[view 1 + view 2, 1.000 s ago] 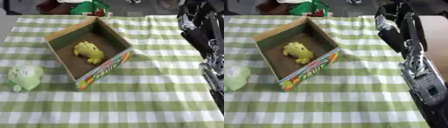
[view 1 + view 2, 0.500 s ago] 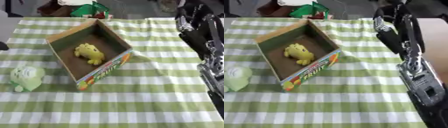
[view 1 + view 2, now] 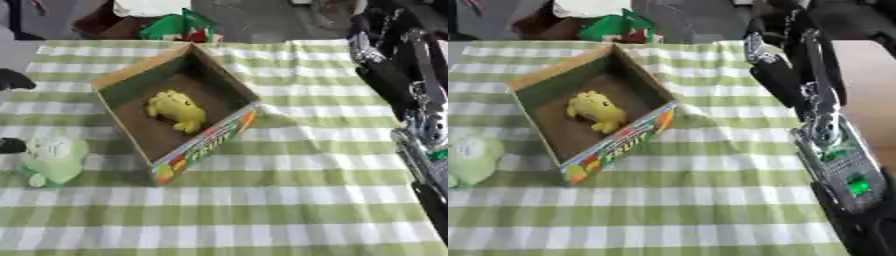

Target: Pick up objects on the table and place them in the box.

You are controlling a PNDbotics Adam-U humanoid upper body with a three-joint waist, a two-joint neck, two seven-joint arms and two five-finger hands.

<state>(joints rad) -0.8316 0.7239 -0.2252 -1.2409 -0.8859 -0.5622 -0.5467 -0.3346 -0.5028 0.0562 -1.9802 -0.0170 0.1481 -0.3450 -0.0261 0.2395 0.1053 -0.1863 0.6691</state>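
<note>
- While the soft yellow toy (image 3: pixel 178 110) lies inside the open cardboard box (image 3: pixel 118 84), a rounded pale-green plush (image 3: pixel 54 159) sits outside, left, on the checked tablecloth (image 3: pixel 289 200).
- Right arm (image 3: pixel 824 135): black, silver joints; hand state cannot tell.

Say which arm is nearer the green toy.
Left. The left hand shows at the edge beside the green toy; the right arm is far off, past the box.

**Clearance around the box**

Box (image 3: pixel 175 112): top open; yellow toy (image 3: pixel 177 110) at mid-floor, bare floor toward the near end. Pale green toy (image 3: pixel 54 159) left of box, a strip of bare checked cloth (image 3: pixel 262 210) between them. Near cloth wide and bare. Right arm (image 3: pixel 815 115) stands along the right edge. Green packaging (image 3: pixel 179 27) just behind the box
</note>
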